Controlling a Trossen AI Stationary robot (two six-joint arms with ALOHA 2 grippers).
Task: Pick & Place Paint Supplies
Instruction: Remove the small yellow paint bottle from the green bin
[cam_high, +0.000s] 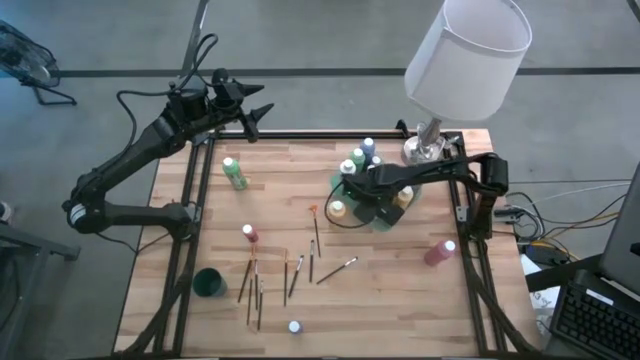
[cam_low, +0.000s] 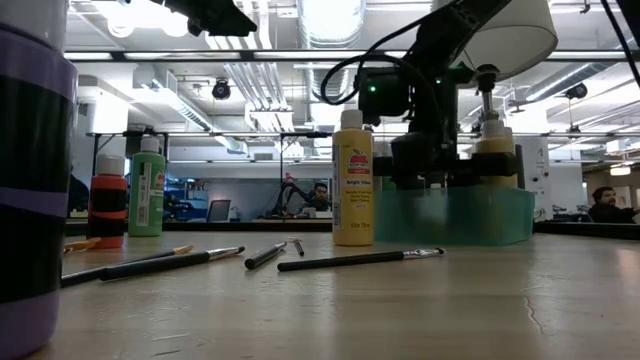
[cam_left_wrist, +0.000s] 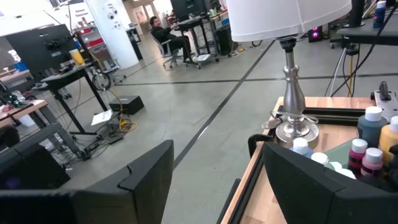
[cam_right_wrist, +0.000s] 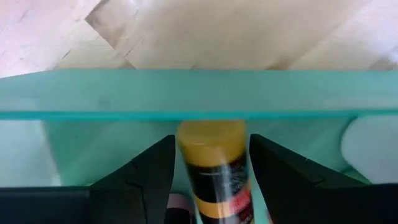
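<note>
A translucent green tray (cam_high: 352, 183) with several white-capped paint bottles (cam_high: 360, 157) stands at the far right of the table. My right gripper (cam_right_wrist: 211, 155) points down into it, closing on an ochre-yellow bottle with a black label (cam_right_wrist: 214, 165). A yellow bottle (cam_low: 352, 180) stands upright just outside the tray. A green bottle (cam_high: 235, 173), a red one (cam_high: 249, 234) and a white-capped one (cam_high: 294, 327) stand on the table, and a pink one (cam_high: 439, 252) stands there too. Several brushes (cam_high: 255, 285) lie flat. My left gripper (cam_left_wrist: 211, 180) waits open, level, over the far left corner. My right gripper is closing on the ochre-yellow bottle from its two sides (cam_right_wrist: 186, 168) with its two fingers (cam_right_wrist: 149, 171), coming from above and pointing down. The bottle runs along the fingers, inside the tray's wall (cam_right_wrist: 199, 93). Whether its lower end rests on the tray floor is hidden.
A table lamp (cam_high: 465, 60) with a white shade stands at the far right corner, behind the tray. A small dark green cup (cam_high: 209, 283) stands near the front left. A dark bottle (cam_low: 30, 180) stands at the table's near edge.
</note>
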